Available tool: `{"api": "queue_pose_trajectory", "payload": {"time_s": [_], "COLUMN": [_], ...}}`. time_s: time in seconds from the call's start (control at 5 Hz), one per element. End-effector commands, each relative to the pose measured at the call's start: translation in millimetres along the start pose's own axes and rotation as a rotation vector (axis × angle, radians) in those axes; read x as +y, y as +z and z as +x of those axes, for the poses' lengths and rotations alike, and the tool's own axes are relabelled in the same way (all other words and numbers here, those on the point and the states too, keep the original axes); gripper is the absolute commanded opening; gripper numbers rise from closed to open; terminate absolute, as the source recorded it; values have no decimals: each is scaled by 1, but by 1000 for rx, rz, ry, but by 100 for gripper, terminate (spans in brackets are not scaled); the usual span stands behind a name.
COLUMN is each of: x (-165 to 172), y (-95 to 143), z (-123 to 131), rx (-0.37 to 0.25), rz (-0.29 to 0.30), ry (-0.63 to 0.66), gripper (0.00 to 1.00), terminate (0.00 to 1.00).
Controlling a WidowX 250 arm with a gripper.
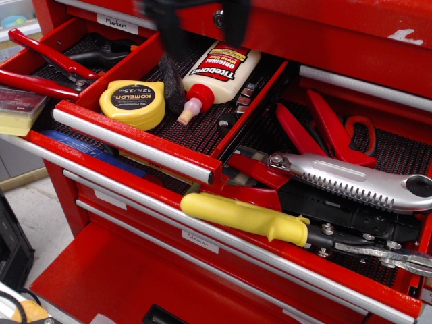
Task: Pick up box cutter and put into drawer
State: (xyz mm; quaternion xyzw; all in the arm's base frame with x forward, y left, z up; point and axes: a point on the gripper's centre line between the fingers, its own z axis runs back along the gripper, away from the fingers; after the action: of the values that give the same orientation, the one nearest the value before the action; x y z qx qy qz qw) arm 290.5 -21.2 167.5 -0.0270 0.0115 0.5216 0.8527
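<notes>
The box cutter (pixel 354 181) lies at the right of the frame, in the wide drawer (pixel 270 253) of the red tool chest. Its silver-grey body runs from a screw at its left end to a round dark hole at the right edge of the frame, with the ribbed edge facing down. It rests on top of dark metal tools and is untouched by the gripper.

Directly below and left of the box cutter lies a yellow-handled tool (pixel 246 217), its handle angled along the front lip of the same drawer. Above the box cutter, red-handled scissors (pixel 324 131) lie on the black ribbed liner.

The narrow drawer (pixel 135 138) is pulled out at centre left. Its silver bar handle runs diagonally across the front. Its liner carries a yellow tape measure (pixel 132 103), a glue bottle (pixel 214 75) with a red nozzle, a dark wedge-shaped item between them and some small metal parts near the right wall.

At the upper left of the frame, red-handled pliers (pixel 40 67) lie in another compartment. A yellow block (pixel 17 115) sits at the left edge.

The gripper (pixel 199 20) appears at the top centre as two dark, motion-blurred fingers (pixel 169 27) above the glue bottle. The fingers stand apart with nothing between them. The gripper is well apart from the box cutter.
</notes>
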Motion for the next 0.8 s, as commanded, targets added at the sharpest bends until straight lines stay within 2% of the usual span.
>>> {"api": "queue_pose_trajectory", "payload": {"time_s": [0.0, 0.2, 0.4, 0.6], "x": [-42, -47, -53, -55], "y": [-18, -30, -47, -60], "z": [-41, -62, -71, -75], "rx": [0, -8, 32, 7], "rz": [-95, -103, -153, -156], "ry": [138, 126, 112, 133], "gripper": [100, 100, 100, 100], "terminate": [0, 0, 0, 0]}}
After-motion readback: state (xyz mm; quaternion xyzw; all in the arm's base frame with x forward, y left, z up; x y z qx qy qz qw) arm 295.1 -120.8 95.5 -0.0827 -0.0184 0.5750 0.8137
